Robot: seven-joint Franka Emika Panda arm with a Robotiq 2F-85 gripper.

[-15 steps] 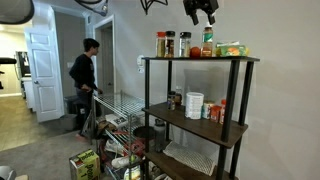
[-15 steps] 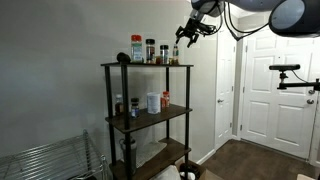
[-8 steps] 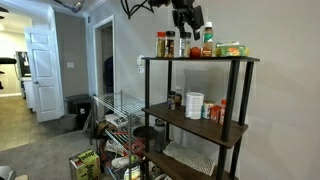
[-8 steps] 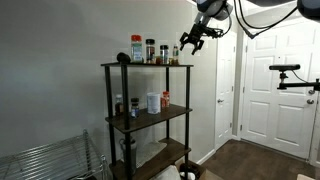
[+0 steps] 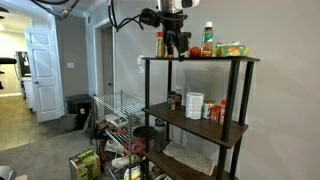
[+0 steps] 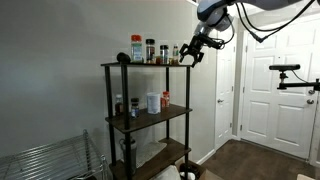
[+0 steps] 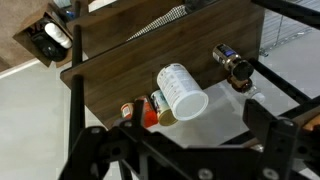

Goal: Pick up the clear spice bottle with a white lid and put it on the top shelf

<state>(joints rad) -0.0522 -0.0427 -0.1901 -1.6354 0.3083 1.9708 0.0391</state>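
The clear spice bottle, with a white lid and a green and red-orange body, stands upright on the top shelf of the black-framed unit, among other jars. In the opposite exterior view it stands at the right end of the row of jars on the top shelf. My gripper hangs in front of that shelf, beside the dark-lidded jars and apart from the bottle; it also shows in an exterior view. In the wrist view the gripper is open and empty, looking down on the middle shelf.
The middle shelf holds a wide white canister, small jars and a dark-lidded jar. A low white wire rack stands beside the unit. A white door is behind the arm.
My gripper has come down from above the shelf unit to the level of the jars, in front of the top shelf. The person in the doorway has gone.
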